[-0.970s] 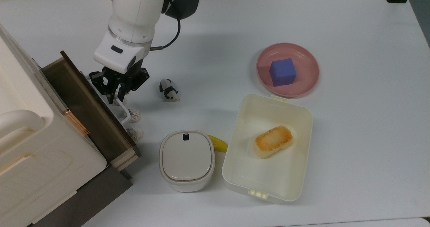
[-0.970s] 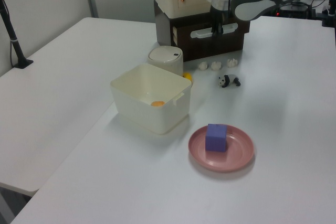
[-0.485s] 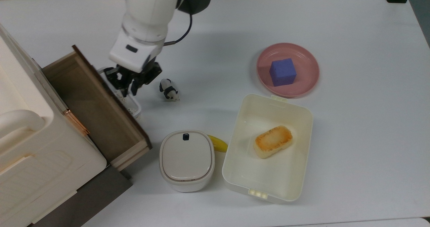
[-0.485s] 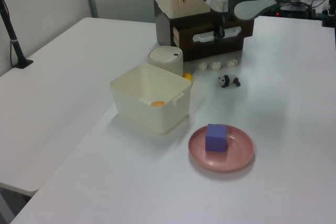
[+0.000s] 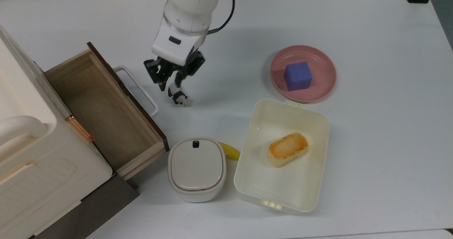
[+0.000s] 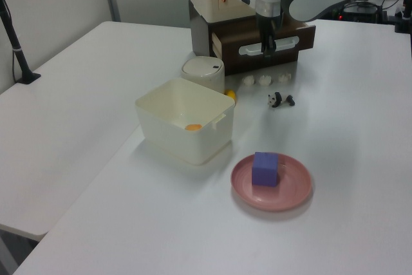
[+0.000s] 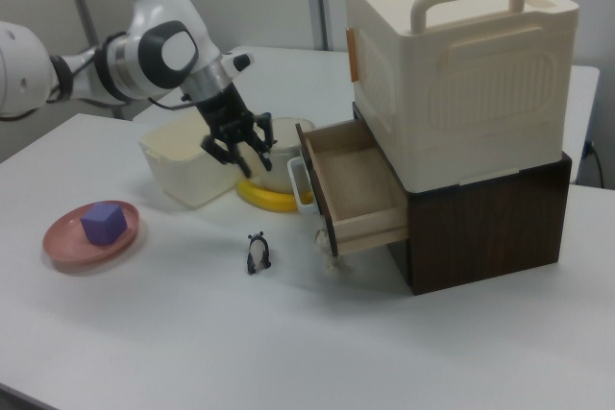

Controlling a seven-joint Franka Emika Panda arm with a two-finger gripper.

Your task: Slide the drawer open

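Top view: your drawer (image 5: 106, 115) now stands well out of the cabinet (image 5: 39, 161), and the tool (image 5: 173, 77) has let go of its handle (image 5: 136, 89).

Nearest you in the top view, the white lidded bin (image 5: 196, 168) sits just beside the drawer's front corner. A second ago the tool was closed on the white bar handle with the drawer only part way out; now the light plywood floor lies bare and empty behind the dark brown front panel. The tool hangs clear of the handle, fingers spread and holding nothing, above the toy panda (image 5: 178, 96) on the worktop (image 5: 371, 143). By the look of it, your slide is done.
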